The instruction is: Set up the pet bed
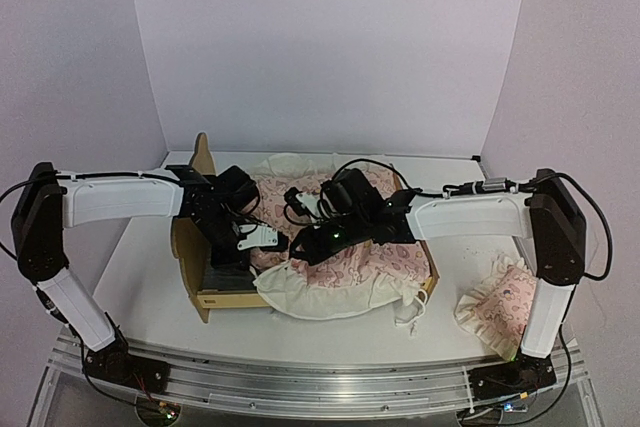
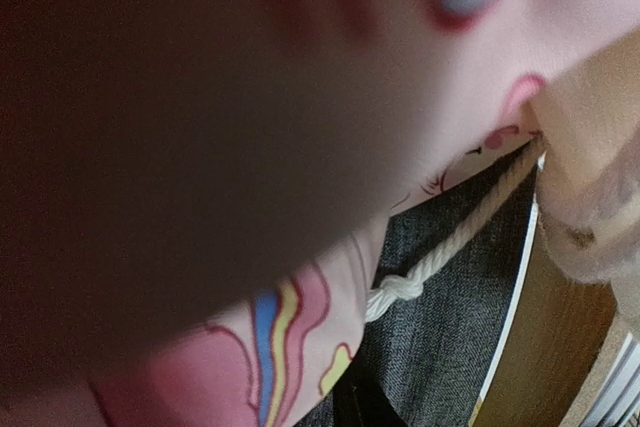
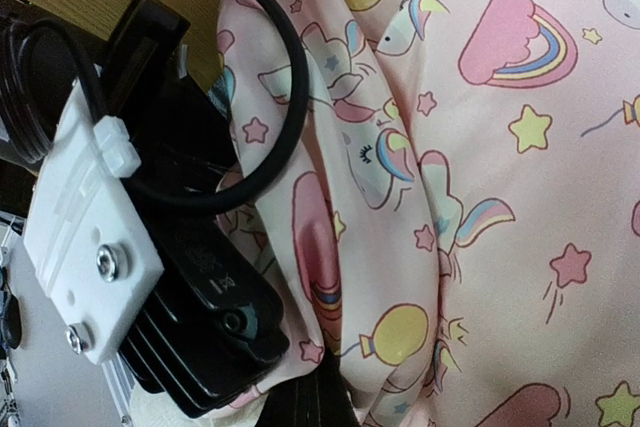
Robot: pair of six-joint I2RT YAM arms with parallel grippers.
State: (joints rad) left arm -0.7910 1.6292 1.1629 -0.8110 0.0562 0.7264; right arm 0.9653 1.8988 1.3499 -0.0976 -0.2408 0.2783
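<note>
We see the small light plywood pet bed (image 1: 186, 247), scalloped headboard leftward, dark grey base, mid white bench (image 1: 150, 287), draped by a pink unicorn-print cream-ruffled cover (image 1: 345, 269). The right hand (image 1: 299, 248) is pressed together at a fold. Whether the left hand (image 1: 262, 239) is apart or together we cannot tell.

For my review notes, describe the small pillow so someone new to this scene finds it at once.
Look at the table's near right corner, beside the right arm's upright lower link. The small pillow lies there alone, well apart from the pet bed. It shares the pink print of the cover draped over the bed, but is far smaller.
</note>
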